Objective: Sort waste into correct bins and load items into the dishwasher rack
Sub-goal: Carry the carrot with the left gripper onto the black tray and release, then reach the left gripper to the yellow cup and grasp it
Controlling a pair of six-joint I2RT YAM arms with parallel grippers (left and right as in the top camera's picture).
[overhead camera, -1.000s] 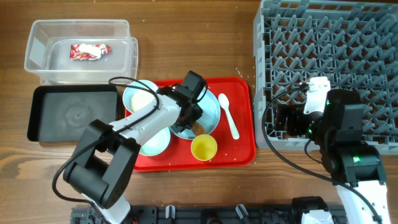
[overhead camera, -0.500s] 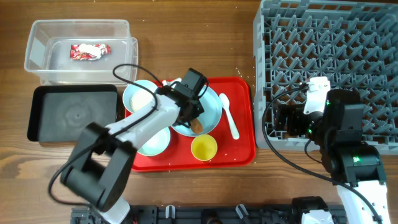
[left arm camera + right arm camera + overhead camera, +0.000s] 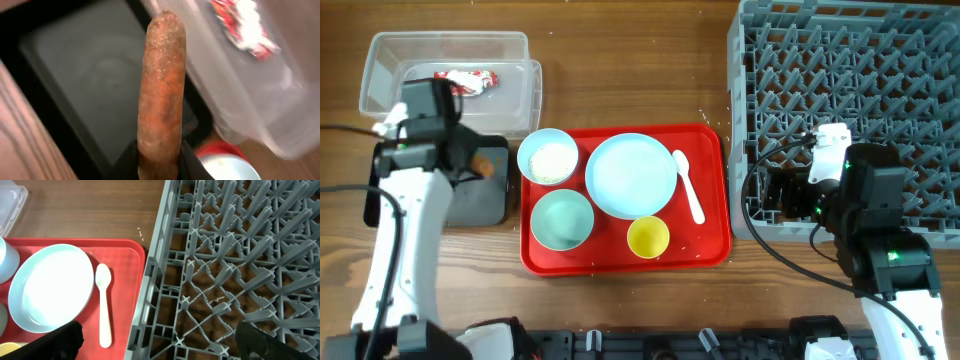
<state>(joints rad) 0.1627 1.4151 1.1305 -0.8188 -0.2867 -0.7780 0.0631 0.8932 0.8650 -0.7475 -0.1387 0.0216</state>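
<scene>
Freshly lifted sausage stick hangs over the black tray

Half a second after reaching across the round light-blue plate [image 3: 630, 175], the left gripper [image 3: 160, 162] now hovers over the shallow black rectangular tray [image 3: 480, 205]. That bin sits just off the red serving tray [image 3: 705, 245], on the side away from the large grey plastic dishwasher rack [image 3: 850, 80]. The jaws are pinched narrowly on the lower end of the orange-brown sausage-like stick [image 3: 162, 85], held clear of the bin's floor. The plate, mid-way along the red tray, is now bare.

The stick looks one release from being binned. The crumpled red-and-white snack wrapper [image 3: 465, 80] already lies in the clear rectangular plastic tub [image 3: 380, 60], beyond the black tray. White rice-like grains [image 3: 548, 160] still fill the light-blue bowl [image 3: 525, 150] on the red tray, and no dish has reached the rack.

The right gripper [image 3: 159, 330] has not moved: spread wide, empty, at the rack's edge nearest the red tray. All rests on a brown wooden table [image 3: 620, 60]; nothing of the room beyond shows.
</scene>
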